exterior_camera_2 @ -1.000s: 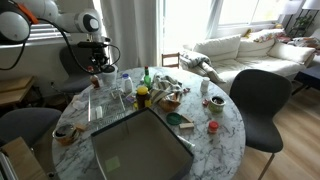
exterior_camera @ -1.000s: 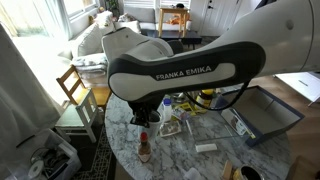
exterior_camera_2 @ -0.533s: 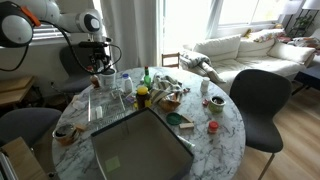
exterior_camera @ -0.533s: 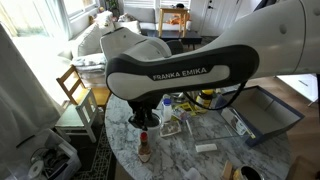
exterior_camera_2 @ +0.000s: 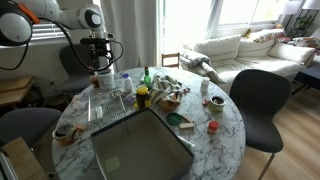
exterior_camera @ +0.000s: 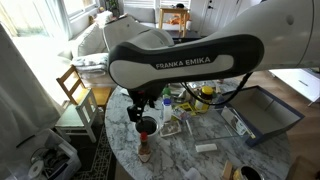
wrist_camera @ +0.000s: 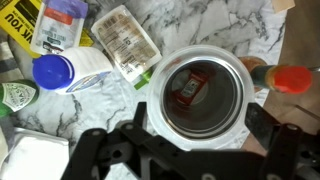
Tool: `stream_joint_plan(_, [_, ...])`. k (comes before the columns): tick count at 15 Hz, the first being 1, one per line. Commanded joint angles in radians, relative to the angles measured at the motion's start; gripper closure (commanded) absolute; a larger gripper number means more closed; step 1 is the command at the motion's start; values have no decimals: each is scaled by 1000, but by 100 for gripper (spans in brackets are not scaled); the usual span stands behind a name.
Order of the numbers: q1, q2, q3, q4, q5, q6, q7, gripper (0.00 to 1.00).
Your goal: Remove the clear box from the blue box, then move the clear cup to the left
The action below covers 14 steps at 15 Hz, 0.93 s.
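The clear cup (wrist_camera: 203,92) stands upright on the marble table directly under my gripper (wrist_camera: 204,120); its pale rim rings a dark inside. My gripper is open, one black finger (wrist_camera: 146,120) on each side of the cup and clear of its rim. In both exterior views the gripper (exterior_camera: 143,112) (exterior_camera_2: 103,67) hangs just above the cup (exterior_camera: 148,126). The large blue box (exterior_camera_2: 140,148) (exterior_camera: 262,112) lies apart from it. A small pale flat box, seemingly the clear box (exterior_camera: 205,147), lies on the marble outside the blue box.
Close around the cup are a red-capped bottle (wrist_camera: 290,78), a printed packet (wrist_camera: 128,42), a blue-capped bottle (wrist_camera: 52,72) and a green bottle (wrist_camera: 12,97). A yellow-lidded jar (exterior_camera_2: 142,97) and more clutter fill the table's middle. Chairs (exterior_camera_2: 262,95) ring the round table.
The jaws have gone from shut on the clear cup to wide open, leaving it standing on the table. The arm has lifted slightly.
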Motion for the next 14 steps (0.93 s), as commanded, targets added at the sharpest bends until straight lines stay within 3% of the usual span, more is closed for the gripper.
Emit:
stream_joint_plan(1, [2, -56, -30, -33, -14, 16, 86, 0])
stream_joint_plan(10, [-11, -400, -137, -379, -29, 53, 409, 0])
stream_joint_plan(14, [-70, -514, -131, -546, -58, 190, 445, 0])
